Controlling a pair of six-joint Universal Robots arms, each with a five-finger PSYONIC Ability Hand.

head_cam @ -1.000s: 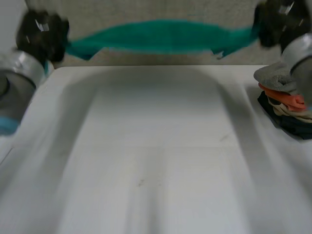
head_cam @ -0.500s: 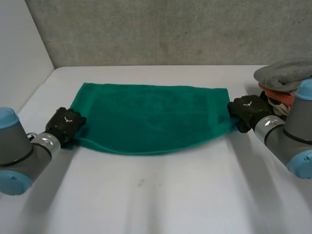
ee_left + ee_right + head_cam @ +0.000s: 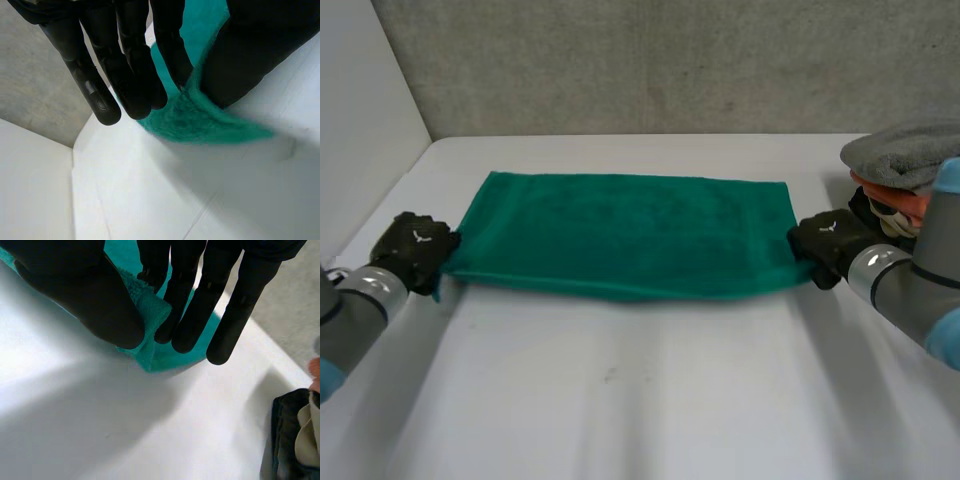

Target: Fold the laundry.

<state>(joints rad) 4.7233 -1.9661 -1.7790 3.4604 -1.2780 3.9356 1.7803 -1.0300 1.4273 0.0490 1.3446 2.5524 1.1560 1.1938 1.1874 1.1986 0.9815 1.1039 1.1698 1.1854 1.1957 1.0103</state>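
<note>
A green towel [image 3: 625,232] lies spread on the white table [image 3: 650,390], its near edge stretched between my two hands. My left hand [image 3: 417,249] is at the towel's near left corner and pinches the green cloth [image 3: 200,120] between its thumb and straight fingers [image 3: 131,75]. At the near right corner my right hand [image 3: 832,243] pinches the cloth [image 3: 150,310] in the same way, thumb against fingers [image 3: 187,315].
A stack of folded laundry [image 3: 898,180] with a grey towel on top stands at the table's right edge, close behind my right hand; its dark lower items [image 3: 295,435] lie beside the right hand. A wall runs along the table's left side and back.
From held up in the air, the towel came down onto the table and spread flat. In the last half second both hands pulled the near edge outward and straighter, the left hand moving further left.
</note>
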